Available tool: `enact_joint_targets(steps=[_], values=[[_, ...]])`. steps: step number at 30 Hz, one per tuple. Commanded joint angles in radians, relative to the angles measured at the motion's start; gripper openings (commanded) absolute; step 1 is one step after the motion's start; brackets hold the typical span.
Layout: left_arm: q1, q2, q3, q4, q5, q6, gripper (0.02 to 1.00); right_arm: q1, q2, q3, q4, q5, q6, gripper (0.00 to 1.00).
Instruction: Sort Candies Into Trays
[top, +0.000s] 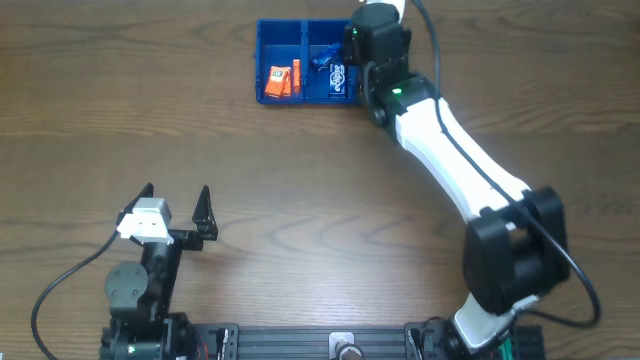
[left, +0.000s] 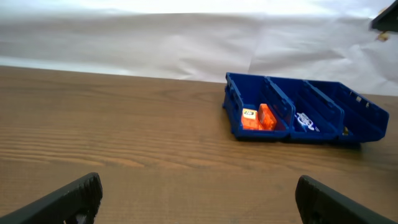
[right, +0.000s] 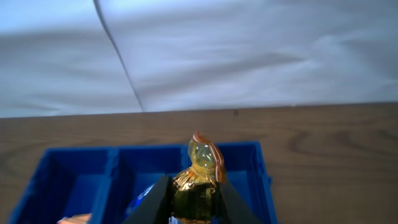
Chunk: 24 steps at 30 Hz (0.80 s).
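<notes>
Gold candy (right: 198, 186) upright abv blue tray (right: 74, 152); orange candies (top: 282, 80) in end compt.

From above, the right arm (top: 440, 130) covers the tray's (top: 260, 55) right bin, so you can't see inside it. The candy (right: 200, 177) over the tray is cut off at its lower end, and the blue pieces (left: 306, 121) in the middle bin are too small to count.
</notes>
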Motion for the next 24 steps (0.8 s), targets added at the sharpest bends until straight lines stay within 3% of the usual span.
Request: enact_joint_targets(steps=[1, 9, 11, 12, 14, 15, 19, 24], values=[[0.007, -0.007, -0.022, -0.030, 0.021, 0.000, 0.998, -0.039, 0.122, -0.006, 0.072, 0.032, -0.055, 0.143], [0.007, -0.007, -0.022, -0.030, 0.021, 0.000, 0.996, -0.068, 0.166, -0.007, 0.078, 0.005, -0.032, 0.143], [0.007, -0.007, -0.022, -0.030, 0.021, 0.000, 0.998, -0.067, 0.166, -0.007, 0.074, -0.010, -0.032, 0.209], [0.007, -0.007, -0.022, -0.030, 0.021, 0.000, 0.998, -0.067, 0.166, -0.007, 0.073, -0.010, -0.032, 0.332], [0.007, -0.007, -0.022, -0.030, 0.021, 0.000, 0.998, -0.067, 0.166, -0.007, 0.065, -0.010, -0.032, 0.814], [0.007, -0.007, -0.022, -0.030, 0.021, 0.000, 0.998, -0.066, 0.166, -0.007, 0.062, -0.010, -0.032, 0.998], [0.007, -0.007, -0.022, -0.030, 0.021, 0.000, 0.998, -0.056, 0.097, -0.006, 0.003, -0.005, -0.032, 1.000], [0.007, -0.007, -0.022, -0.030, 0.021, 0.000, 0.998, -0.087, -0.330, -0.032, -0.262, 0.014, -0.135, 1.000]])
